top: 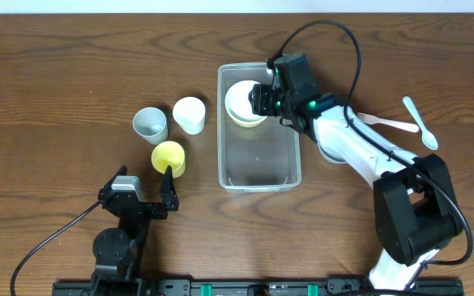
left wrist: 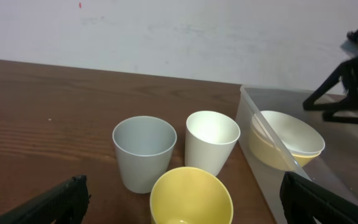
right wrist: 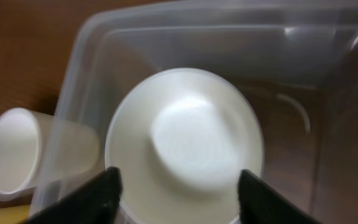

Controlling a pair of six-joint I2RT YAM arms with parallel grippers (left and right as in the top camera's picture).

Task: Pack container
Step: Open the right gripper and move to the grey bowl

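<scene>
The container (top: pixel 258 168) is a clear rectangular tub in the middle of the table. At its far end sits a white bowl (top: pixel 242 100) nested in a yellow bowl (left wrist: pixel 272 155). My right gripper (top: pixel 262 99) hovers just over that stack. In the right wrist view its jaws (right wrist: pixel 179 186) stand open on either side of the white bowl (right wrist: pixel 185 140), holding nothing. My left gripper (top: pixel 142 182) rests near the front edge, wide open. A yellow cup (left wrist: pixel 191 196) stands just ahead of it, between the lines of its fingers.
A grey-blue cup (top: pixel 150 123) and a white cup (top: pixel 189 114) stand upright left of the tub, behind the yellow cup (top: pixel 169 158). A white spoon (top: pixel 420 123) and a white fork (top: pixel 383 122) lie at the far right. The right arm stretches across the tub's right side.
</scene>
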